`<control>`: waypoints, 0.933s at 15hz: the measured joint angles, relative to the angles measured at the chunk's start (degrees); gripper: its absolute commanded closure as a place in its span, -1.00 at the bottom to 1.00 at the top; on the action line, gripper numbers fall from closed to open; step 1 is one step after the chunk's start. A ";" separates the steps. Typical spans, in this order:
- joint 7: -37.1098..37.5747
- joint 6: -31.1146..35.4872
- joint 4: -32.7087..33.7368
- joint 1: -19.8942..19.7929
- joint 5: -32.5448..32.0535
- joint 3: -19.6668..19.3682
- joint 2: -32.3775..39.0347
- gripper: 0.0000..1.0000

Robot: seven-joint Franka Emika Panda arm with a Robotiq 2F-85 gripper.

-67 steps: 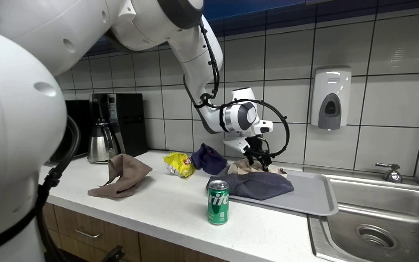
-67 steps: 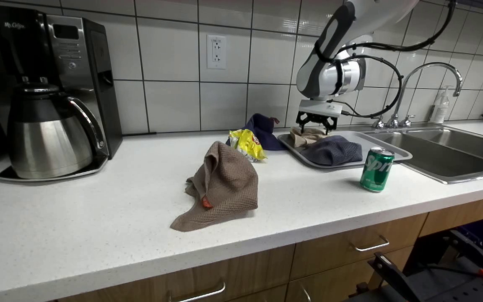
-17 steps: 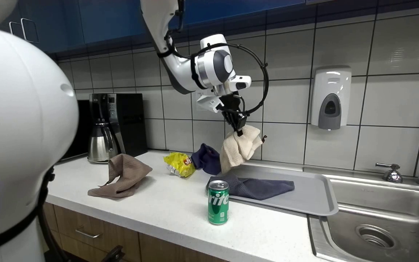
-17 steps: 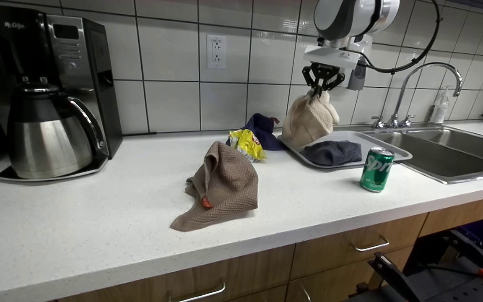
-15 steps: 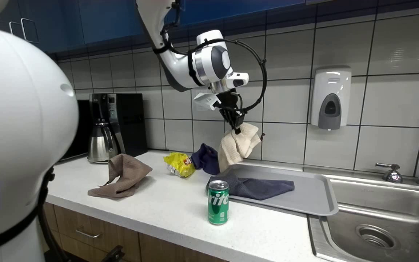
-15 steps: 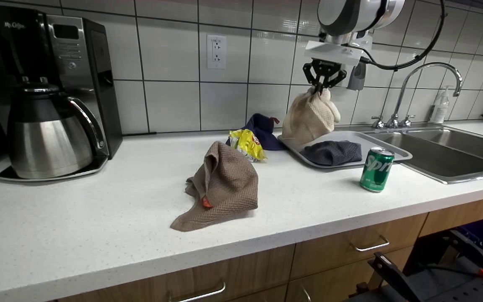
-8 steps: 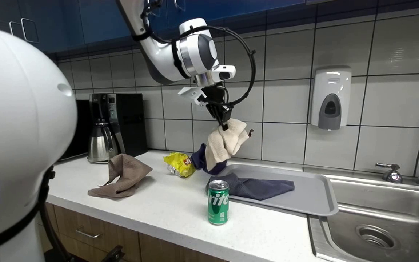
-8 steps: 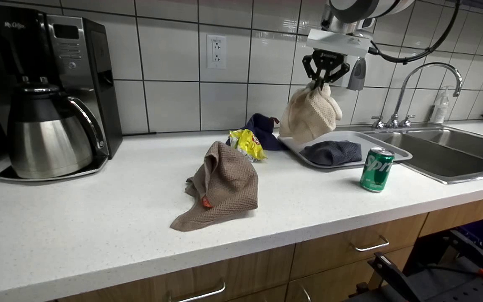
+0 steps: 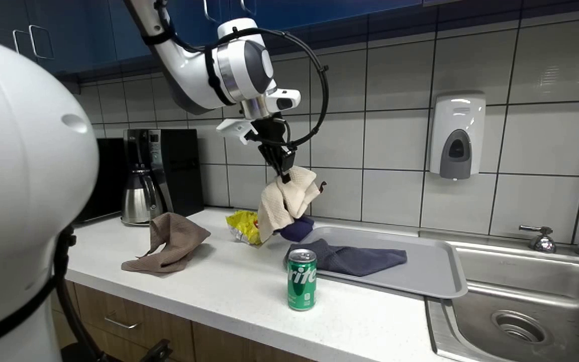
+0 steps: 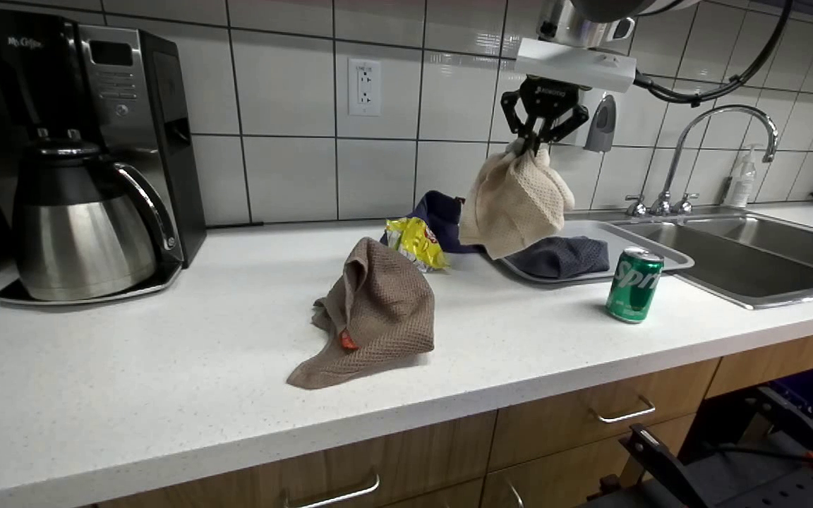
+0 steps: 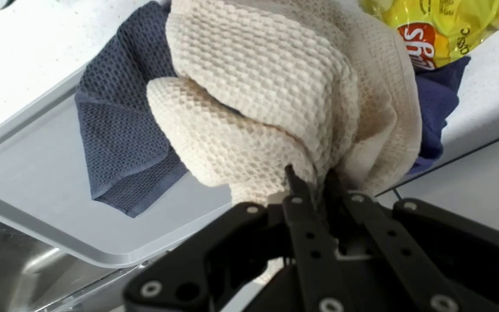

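Note:
My gripper (image 11: 311,174) is shut on a cream waffle-weave towel (image 11: 262,65), pinching bunched folds at its top. In both exterior views the towel (image 9: 292,193) (image 10: 516,204) hangs in the air from the fingertips, near the tiled wall. Behind and below it is a navy cloth (image 9: 297,230), partly hidden by the hanging towel. A yellow chip bag (image 10: 415,243) lies against that cloth. To the other side a slate-blue towel (image 10: 563,257) lies crumpled on the grey tray (image 9: 430,274).
A green Sprite can (image 9: 301,284) stands at the tray's front. A brown towel (image 10: 382,317) is heaped on the counter. The coffee maker (image 10: 96,212) with its steel carafe stands at one end, the sink (image 9: 531,291) at the other. Blue cabinets (image 9: 169,30) hang overhead.
Earlier the cream towel lay on the tray under the spread gripper. It was gripped and lifted off, and over the last second it moved sideways, away from the sink, past the tray's end.

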 measured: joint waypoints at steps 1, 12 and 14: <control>0.00 0.00 -0.74 -0.31 0.02 0.91 -0.43 0.93; 0.00 0.19 -3.41 -0.99 0.39 7.10 -0.08 0.93; 0.00 0.20 -3.57 -0.99 0.39 7.81 0.47 0.93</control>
